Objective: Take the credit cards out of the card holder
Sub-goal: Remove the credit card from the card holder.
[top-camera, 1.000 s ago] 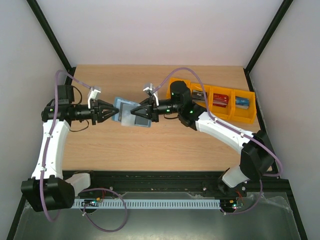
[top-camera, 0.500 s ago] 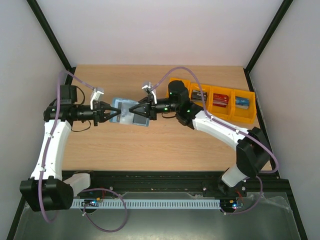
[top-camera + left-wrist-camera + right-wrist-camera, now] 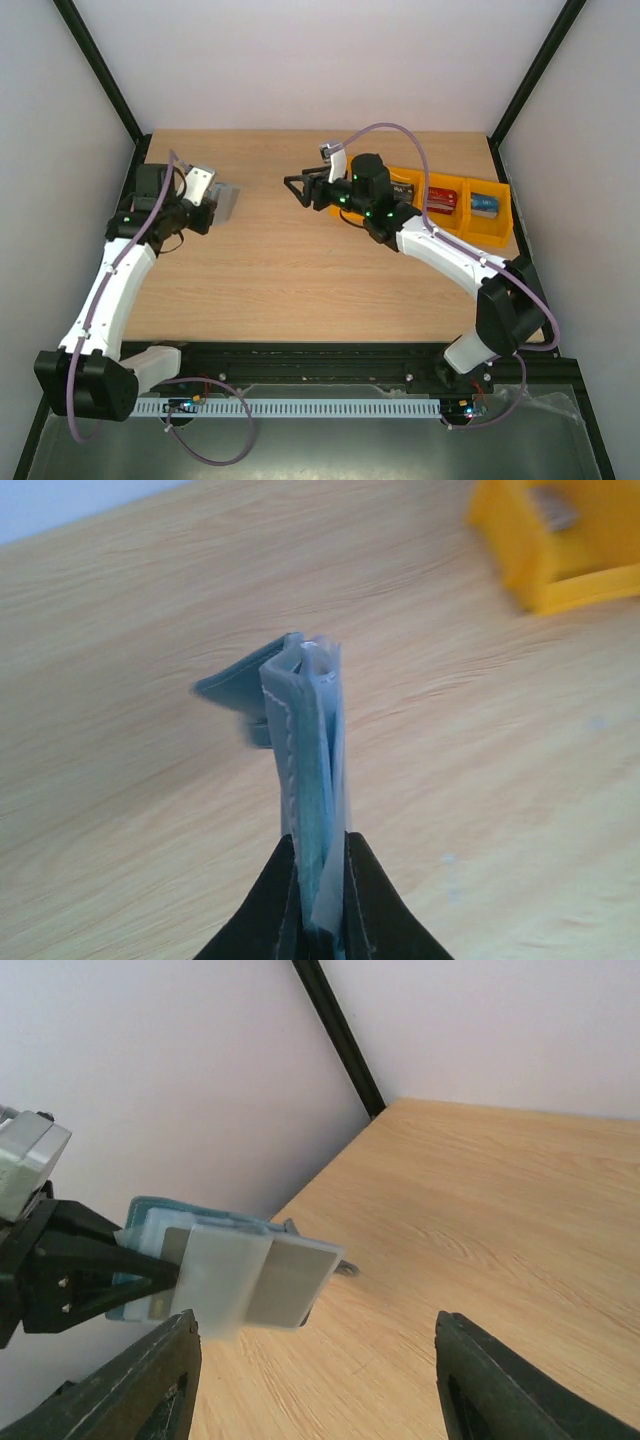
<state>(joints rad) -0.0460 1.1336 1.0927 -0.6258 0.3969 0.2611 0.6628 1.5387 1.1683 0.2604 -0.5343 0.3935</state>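
Observation:
My left gripper [image 3: 210,208] is shut on the teal-blue card holder [image 3: 226,203] at the far left of the table. In the left wrist view the card holder [image 3: 305,750] stands edge-on, pinched between the black fingertips [image 3: 275,900]. The right wrist view shows the card holder [image 3: 150,1225] with a grey credit card [image 3: 295,1278] sticking out of its pale pocket. My right gripper [image 3: 295,190] is open and empty, a hand's width to the right of the holder, its fingers [image 3: 150,1385] wide apart.
A row of orange bins [image 3: 465,232] stands at the back right, holding a black card [image 3: 400,190], a red card [image 3: 442,200] and a blue card [image 3: 485,205]. One orange bin [image 3: 545,550] shows in the left wrist view. Black frame posts stand at the back corners.
The right gripper has opened, let go of the card holder and drawn back to the right. The left gripper has pulled the holder away to the left and closed tighter on it.

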